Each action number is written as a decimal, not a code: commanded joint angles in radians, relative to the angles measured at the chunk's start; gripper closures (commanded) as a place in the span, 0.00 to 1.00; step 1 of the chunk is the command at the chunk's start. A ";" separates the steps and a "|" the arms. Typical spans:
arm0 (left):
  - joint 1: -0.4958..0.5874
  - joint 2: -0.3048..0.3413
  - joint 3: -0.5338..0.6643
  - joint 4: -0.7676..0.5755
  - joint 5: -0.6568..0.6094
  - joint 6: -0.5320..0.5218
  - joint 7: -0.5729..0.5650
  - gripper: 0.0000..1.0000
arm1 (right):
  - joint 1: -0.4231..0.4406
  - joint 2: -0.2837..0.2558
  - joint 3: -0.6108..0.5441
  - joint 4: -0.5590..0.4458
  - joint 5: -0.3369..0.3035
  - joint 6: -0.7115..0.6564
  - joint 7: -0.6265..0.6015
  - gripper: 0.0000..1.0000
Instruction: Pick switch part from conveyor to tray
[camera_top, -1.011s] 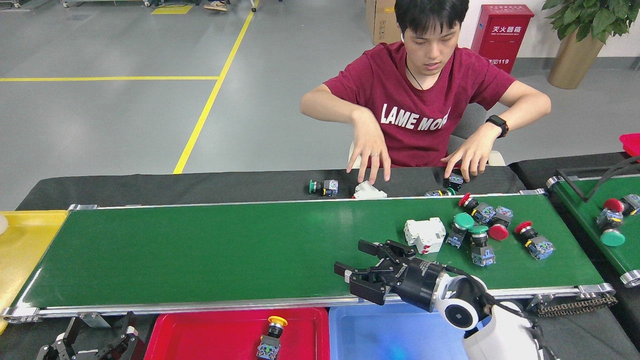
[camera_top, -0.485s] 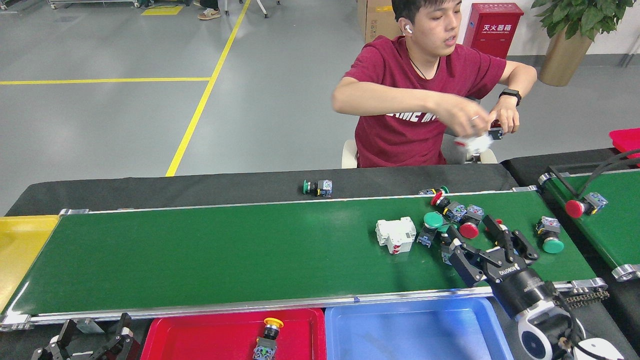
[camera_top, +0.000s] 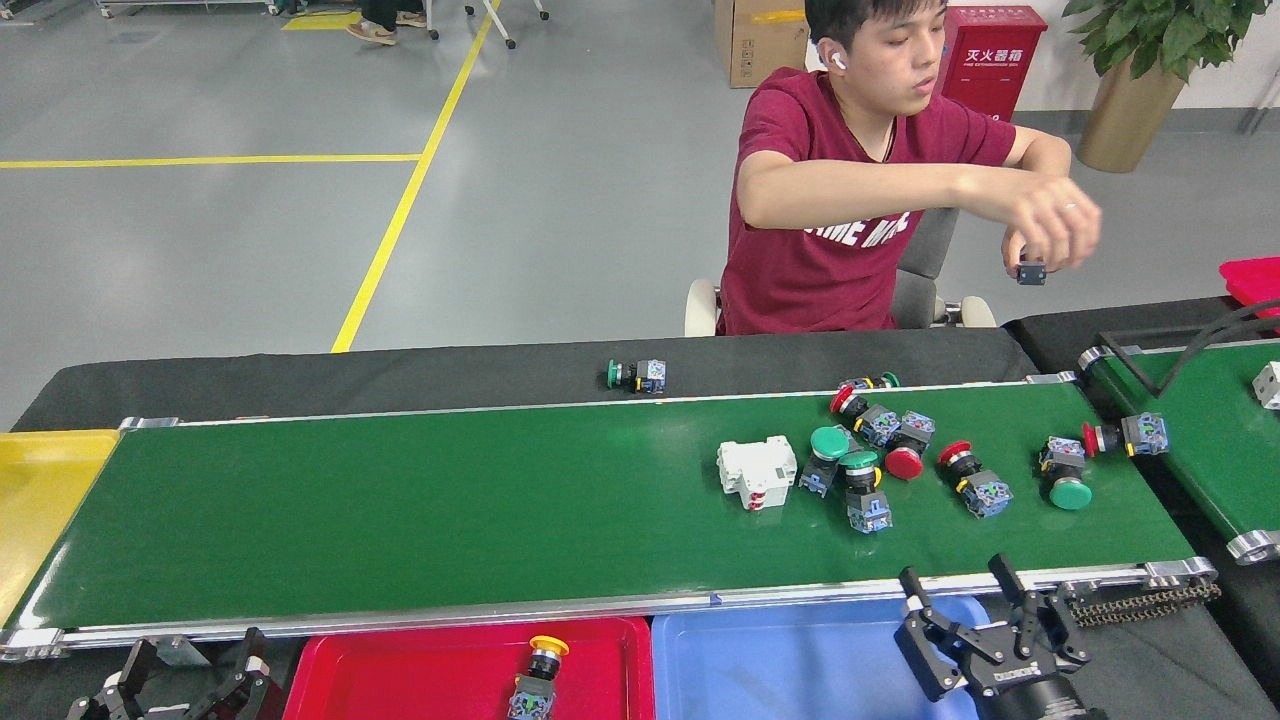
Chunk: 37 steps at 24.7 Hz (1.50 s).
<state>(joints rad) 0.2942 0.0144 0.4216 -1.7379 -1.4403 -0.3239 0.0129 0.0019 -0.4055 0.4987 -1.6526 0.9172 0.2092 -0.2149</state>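
Right gripper (camera_top: 965, 590) has pulled back off the conveyor (camera_top: 400, 520) since half a second ago: it was over the belt among the switch parts, now it sits at the near rail, over the right end of the blue tray (camera_top: 800, 665). Fingers spread, nothing between them. Left gripper (camera_top: 190, 680) is parked below the conveyor's near-left corner, fingers apart, empty, unchanged.

Parts have drifted left along the conveyor. White breaker block (camera_top: 757, 470) leads; just right of it the switch part cluster (camera_top: 865, 450), green and red caps touching each other. A red-capped switch (camera_top: 975, 480) and a green-capped switch (camera_top: 1065, 478) lie apart further right, and a red one (camera_top: 1125, 436) hangs at the conveyor's far-right edge.

Person (camera_top: 860, 170) behind the conveyor has swung an arm right, hand (camera_top: 1050, 225) holding a small dark part above the second belt (camera_top: 1215, 440).

Red tray (camera_top: 400, 670) below the conveyor's near rail holds one yellow-capped switch (camera_top: 537, 675). Yellow tray (camera_top: 45, 490) abuts the conveyor's left end.

Left two-thirds of the conveyor is bare. One green switch (camera_top: 635, 375) lies on the black cloth beyond the far rail.
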 joint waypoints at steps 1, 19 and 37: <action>-0.007 0.007 -0.001 -0.011 0.000 -0.001 0.004 0.00 | -0.091 0.016 0.099 0.030 0.025 0.130 0.083 0.04; -0.018 0.010 -0.001 -0.012 -0.002 -0.018 0.002 0.02 | -0.596 0.281 0.247 0.616 -0.024 0.239 0.220 0.13; -0.017 0.009 0.000 -0.017 -0.002 -0.018 -0.004 0.01 | -0.606 0.211 0.236 0.533 -0.136 -0.145 0.336 0.85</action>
<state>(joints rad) 0.2789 0.0145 0.4193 -1.7405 -1.4406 -0.3435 0.0058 -0.5906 -0.1785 0.7415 -1.0818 0.7877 0.1052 0.1175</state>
